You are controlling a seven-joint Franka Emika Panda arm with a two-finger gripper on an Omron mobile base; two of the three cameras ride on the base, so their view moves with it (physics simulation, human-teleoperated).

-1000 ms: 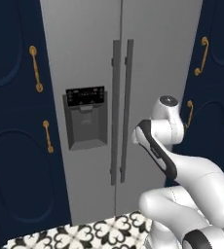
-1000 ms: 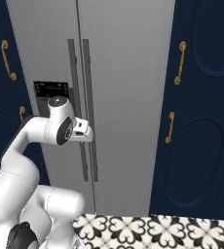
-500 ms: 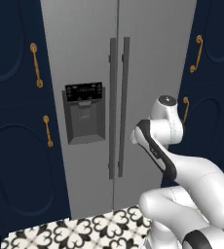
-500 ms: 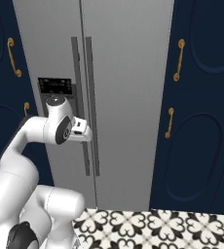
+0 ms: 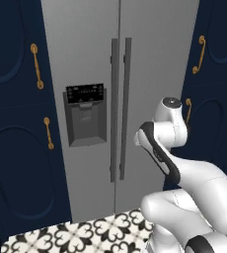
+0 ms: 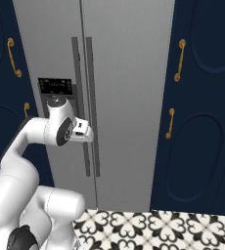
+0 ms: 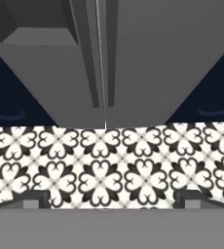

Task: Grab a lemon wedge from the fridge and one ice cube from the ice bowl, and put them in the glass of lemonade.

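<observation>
Fridge (image 5: 135, 74) seen straight ahead, both doors shut, handles (image 6: 85, 107) untouched. Claw (image 7: 112, 202) spread wide, nothing grasped, pointed at floor (image 7: 109, 165) before fridge. Whole task judged undone.

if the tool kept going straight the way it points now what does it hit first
Probably the patterned floor tiles just in front of the closed fridge. The open tool points downward; depth is unclear.
</observation>
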